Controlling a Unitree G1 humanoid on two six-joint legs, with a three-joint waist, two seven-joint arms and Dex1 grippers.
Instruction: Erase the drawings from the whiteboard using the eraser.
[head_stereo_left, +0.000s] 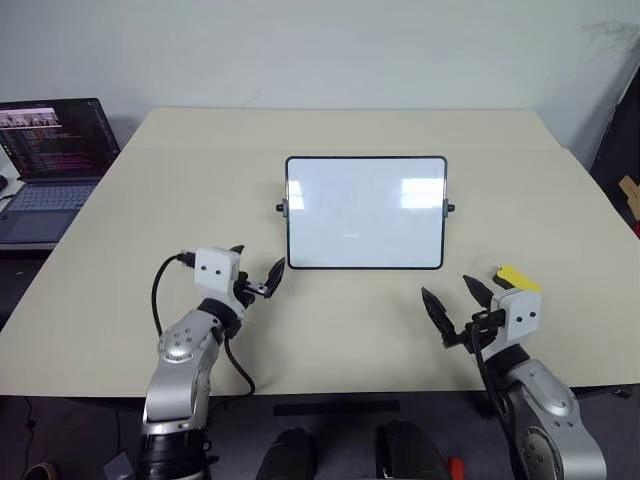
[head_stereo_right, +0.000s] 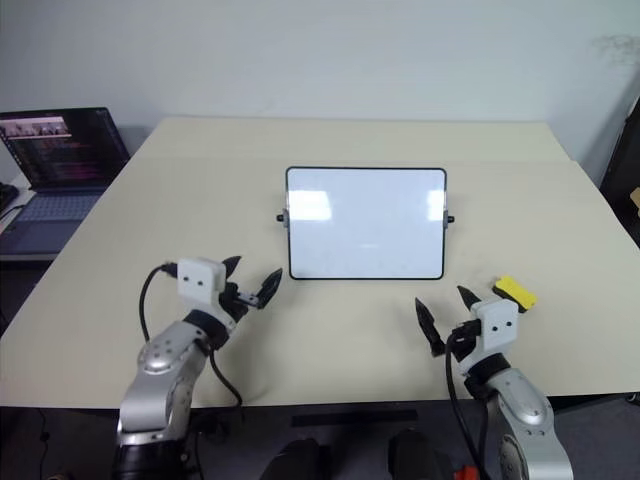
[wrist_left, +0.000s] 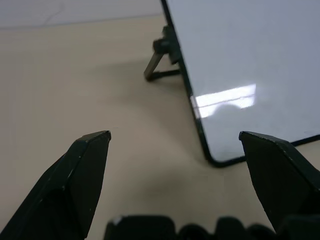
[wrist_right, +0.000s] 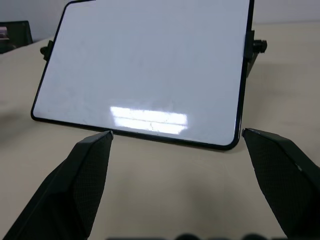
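The whiteboard (head_stereo_left: 365, 212) stands tilted on its stand in the middle of the beige table (head_stereo_left: 350, 130). Its face looks plain white with light reflections and one faint grey trace near the centre; the drawings are out of view. The yellow eraser (head_stereo_left: 519, 278) lies on the table at the right, just behind my right wrist. Low and to the board's right, my right gripper (head_stereo_left: 448, 292) is open and empty and points at the board (wrist_right: 145, 70). My left gripper (head_stereo_left: 258, 262) is open and empty too, just off the board's lower left corner (wrist_left: 215, 160).
An open laptop (head_stereo_left: 55, 140) sits on a separate desk at the far left. The table's front edge (head_stereo_left: 330, 392) runs just below both arms. A black cable (head_stereo_left: 158, 285) loops from my left wrist.
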